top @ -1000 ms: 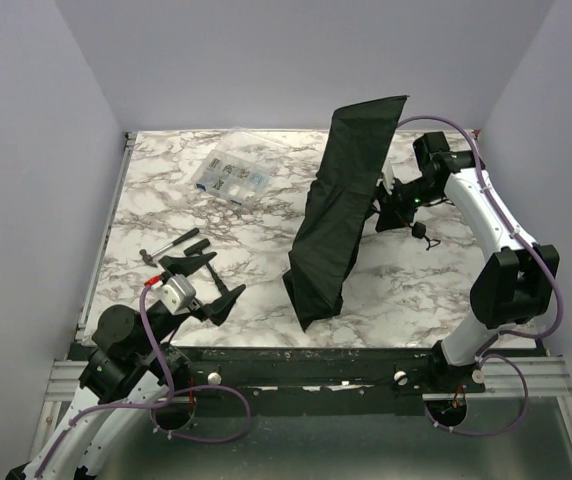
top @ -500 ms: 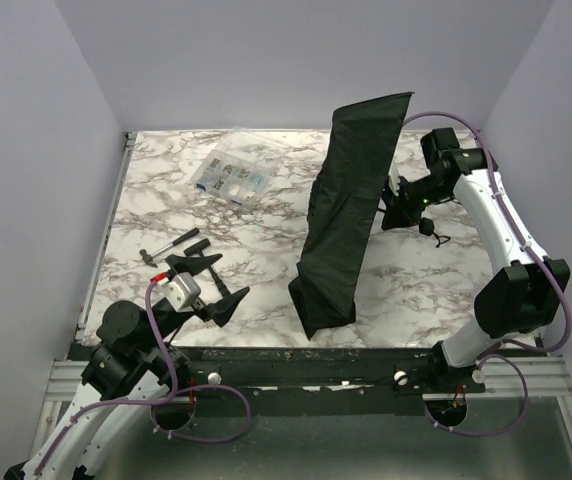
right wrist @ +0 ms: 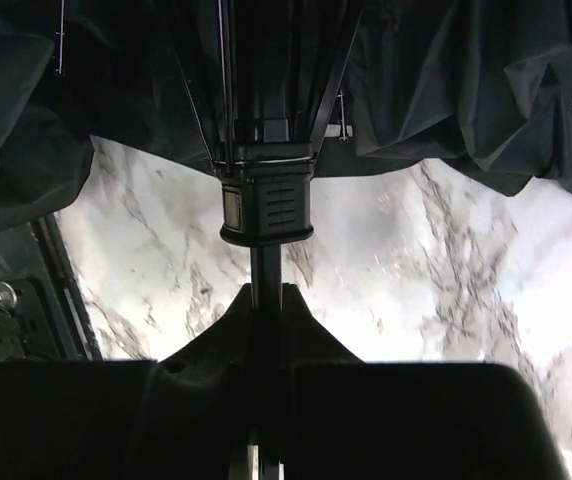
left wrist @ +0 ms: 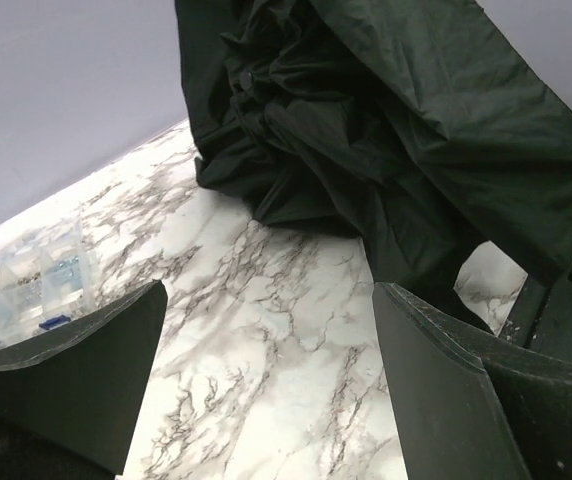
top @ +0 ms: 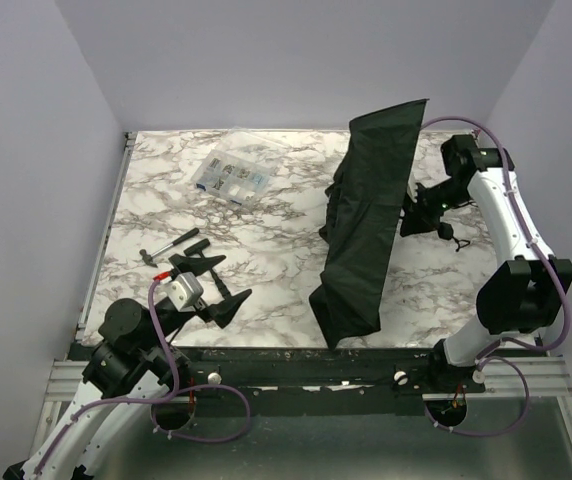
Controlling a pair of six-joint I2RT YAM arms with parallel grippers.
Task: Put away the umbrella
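Clamping the crumpled umbrella (top: 366, 235) by its thin shaft are right fingers (right wrist: 201, 355); left fingers (left wrist: 76, 380) gape.

1. The desk (top: 256, 215) has a white marble-pattern top with grey veins and fills the middle of the top view.
2. Plain pale lilac-grey walls close it in on three sides: a back wall (top: 296, 60), a left wall (top: 26, 180) and a right wall (top: 566, 140).
3. A silver metal strip (top: 102, 250) runs along the desk's left edge.
4. A slotted aluminium rail (top: 64, 378) crosses the near edge, and below it lies a dull grey surface (top: 346, 445).
5. The light is soft and even.
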